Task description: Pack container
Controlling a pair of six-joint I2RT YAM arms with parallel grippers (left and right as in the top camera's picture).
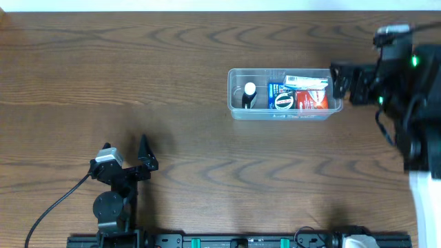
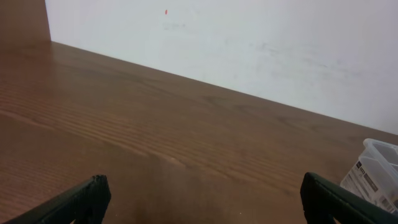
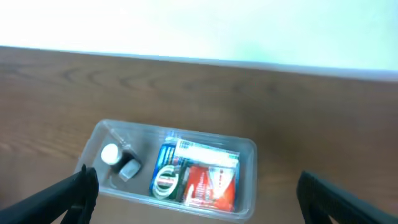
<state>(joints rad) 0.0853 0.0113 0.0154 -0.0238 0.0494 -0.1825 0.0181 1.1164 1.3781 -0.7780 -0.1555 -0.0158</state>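
- Left gripper [image 1: 125, 150]: 8 o'clock area of table [image 1: 138, 69], fingers spread wide, holding nothing.
- Container [image 1: 284, 114]: 2 o'clock of centre; holds white-capped bottle [image 1: 249, 91], blue packet [image 1: 280, 96], red packet [image 1: 311, 100].
- Right gripper [image 1: 338, 82]: container's 3 o'clock end, wide, empty.

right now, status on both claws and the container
Left claw open, empty, far from container. Right claw open, empty, at its right end. Container on table, holding white-capped bottle, blue packet, red packet. Nothing blocking it.

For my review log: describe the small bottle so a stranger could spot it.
Find the clear bin on the table's right half. The bottle lies at its left end, its round white cap unlike the blue packet and red packet beside it.
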